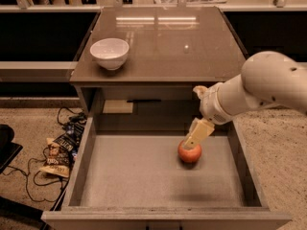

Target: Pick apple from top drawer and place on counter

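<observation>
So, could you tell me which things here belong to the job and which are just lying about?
Part of the job:
apple, lying in the open top drawer
counter above it
gripper, down in the drawer just over the apple

Just lying about:
white bowl on the counter's left side
packets and cables on the floor left of the drawer

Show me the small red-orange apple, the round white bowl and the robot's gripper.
Small red-orange apple (pixel 190 156): camera view, its front skin.
Round white bowl (pixel 110 56): camera view, its outer wall.
Gripper (pixel 192 140): camera view, its lower tip, right above the apple inside the open drawer (pixel 134 171).
</observation>
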You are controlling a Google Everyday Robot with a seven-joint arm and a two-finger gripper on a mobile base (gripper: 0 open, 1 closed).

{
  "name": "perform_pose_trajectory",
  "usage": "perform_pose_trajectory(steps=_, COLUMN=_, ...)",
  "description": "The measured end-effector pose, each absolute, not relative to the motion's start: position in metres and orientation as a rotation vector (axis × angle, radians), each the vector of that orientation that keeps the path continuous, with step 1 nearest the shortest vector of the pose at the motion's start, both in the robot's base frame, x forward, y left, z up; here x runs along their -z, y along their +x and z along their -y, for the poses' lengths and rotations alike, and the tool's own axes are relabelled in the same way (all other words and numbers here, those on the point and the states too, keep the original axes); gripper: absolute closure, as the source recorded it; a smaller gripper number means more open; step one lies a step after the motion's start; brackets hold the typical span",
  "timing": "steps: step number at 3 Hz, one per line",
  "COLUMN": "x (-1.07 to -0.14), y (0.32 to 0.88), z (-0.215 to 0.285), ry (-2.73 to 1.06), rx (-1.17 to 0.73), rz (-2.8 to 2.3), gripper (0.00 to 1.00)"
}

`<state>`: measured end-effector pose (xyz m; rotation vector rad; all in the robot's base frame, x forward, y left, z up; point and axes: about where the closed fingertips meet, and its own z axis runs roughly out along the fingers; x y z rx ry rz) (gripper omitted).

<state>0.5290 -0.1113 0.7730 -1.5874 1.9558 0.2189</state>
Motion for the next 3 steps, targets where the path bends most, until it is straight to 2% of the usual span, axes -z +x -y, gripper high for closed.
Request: perform_pose_trajectory(steps=3, x=-0.7662, y=0.5355, z=0.1125, ry=-1.554, rx=-0.202, rz=-1.967, gripper=0.0)
